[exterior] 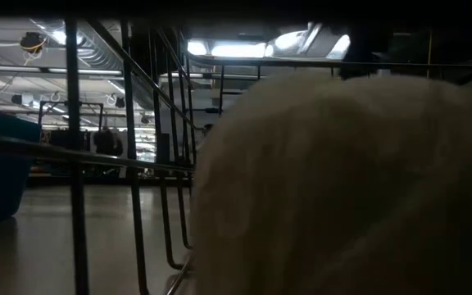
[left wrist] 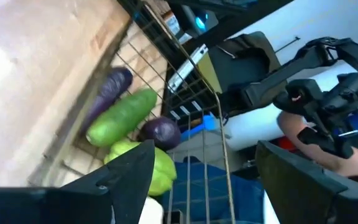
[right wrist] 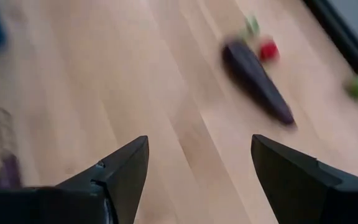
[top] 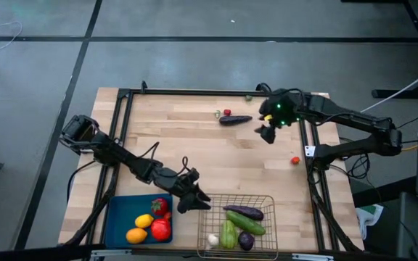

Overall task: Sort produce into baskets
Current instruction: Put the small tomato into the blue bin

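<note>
A blue tray [top: 125, 210] at the table's near left holds a lemon [top: 144, 221], an orange [top: 136, 235] and red fruits [top: 160, 229]. A wire basket [top: 265, 206] beside it holds an eggplant [top: 244, 212], a cucumber [top: 246, 224], a green pepper [top: 228, 235], a small purple one [top: 246, 241] and garlic [top: 212, 238]. My left gripper [top: 194, 200] is open and empty between the two bins. My right gripper [top: 267, 132] is open and empty at the far right, next to a dark eggplant [top: 235, 119] [right wrist: 257, 81] that lies on the table.
A small red piece [top: 227, 112] and a green piece [top: 217, 114] lie by the far eggplant. Another red piece [top: 294, 160] lies near the right edge and a green one [top: 249, 97] at the far edge. Bare wood fills the middle of the table [top: 194, 145].
</note>
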